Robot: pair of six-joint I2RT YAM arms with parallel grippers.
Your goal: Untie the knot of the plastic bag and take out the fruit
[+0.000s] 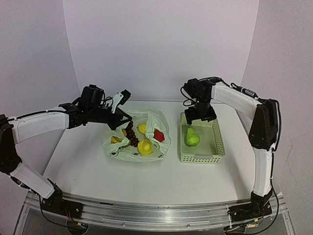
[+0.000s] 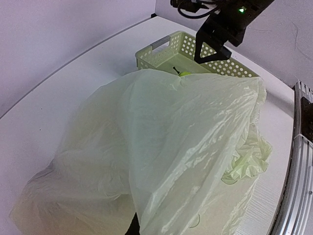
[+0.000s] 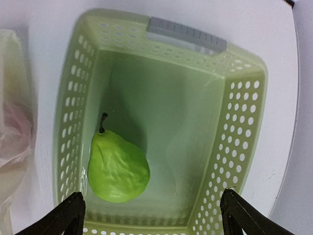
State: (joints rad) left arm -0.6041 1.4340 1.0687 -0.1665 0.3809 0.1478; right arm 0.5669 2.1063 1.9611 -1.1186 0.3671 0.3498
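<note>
Right hand [image 3: 151, 195] spread above far end of basket [image 1: 219, 142]; pear [image 1: 191, 137] lies inside. Left hand [image 1: 123, 119] at bag [image 1: 161, 128] left edge, grip hidden, cannot tell. Fruit [image 1: 145, 146] in open bag on worktop [image 1: 88, 166].

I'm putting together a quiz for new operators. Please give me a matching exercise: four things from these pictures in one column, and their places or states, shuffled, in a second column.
Column 1
1. green pear
2. red toy apple
3. dark purple grape bunch
4. right gripper

Column 2
A. open, above the basket
B. lying in the pale green perforated plastic basket
C. in the thin pale green plastic bag, on the side nearer the basket
D. in the bag, near its middle

Pairs: 1-B, 2-C, 3-D, 4-A
</note>
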